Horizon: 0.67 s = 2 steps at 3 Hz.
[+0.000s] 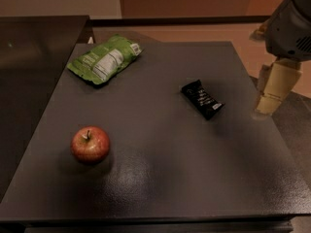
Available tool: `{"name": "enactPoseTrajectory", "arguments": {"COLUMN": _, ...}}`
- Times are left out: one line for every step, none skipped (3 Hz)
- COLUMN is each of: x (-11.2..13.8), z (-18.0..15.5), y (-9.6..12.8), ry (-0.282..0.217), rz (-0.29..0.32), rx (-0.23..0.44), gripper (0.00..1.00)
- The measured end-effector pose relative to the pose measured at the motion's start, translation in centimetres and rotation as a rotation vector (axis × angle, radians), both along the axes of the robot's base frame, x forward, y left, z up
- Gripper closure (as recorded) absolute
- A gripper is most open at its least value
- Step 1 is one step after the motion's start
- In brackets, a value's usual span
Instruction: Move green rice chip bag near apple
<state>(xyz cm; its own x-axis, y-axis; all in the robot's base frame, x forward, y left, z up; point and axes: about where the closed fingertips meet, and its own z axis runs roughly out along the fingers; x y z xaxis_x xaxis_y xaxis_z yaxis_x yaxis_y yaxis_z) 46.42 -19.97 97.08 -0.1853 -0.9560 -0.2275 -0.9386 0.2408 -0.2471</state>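
Observation:
The green rice chip bag (104, 59) lies flat at the far left of the dark table (160, 178), its white-grey label facing up. The red apple (90, 144) stands upright at the near left, well apart from the bag. My gripper (273, 89) hangs at the table's right edge, far from the bag and the apple, below the grey arm housing (291, 28). It holds nothing that I can see.
A small black wrapper (202, 99) lies right of the table's middle, between the gripper and the bag. A dark counter (34, 47) adjoins the table on the left. Tan floor (243, 38) shows behind and to the right.

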Motion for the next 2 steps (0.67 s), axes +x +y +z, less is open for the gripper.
{"name": "enactPoseTrajectory", "arguments": {"x": 3.6, "z": -1.2, "y": 2.2, "ry": -0.009, "rz": 0.042, "rx": 0.039, "gripper": 0.00}}
{"name": "enactPoseTrajectory", "arguments": {"x": 7.1, "z": -2.6, "y": 4.6, "ry": -0.019, "rz": 0.082, "rx": 0.080, "gripper": 0.00}}
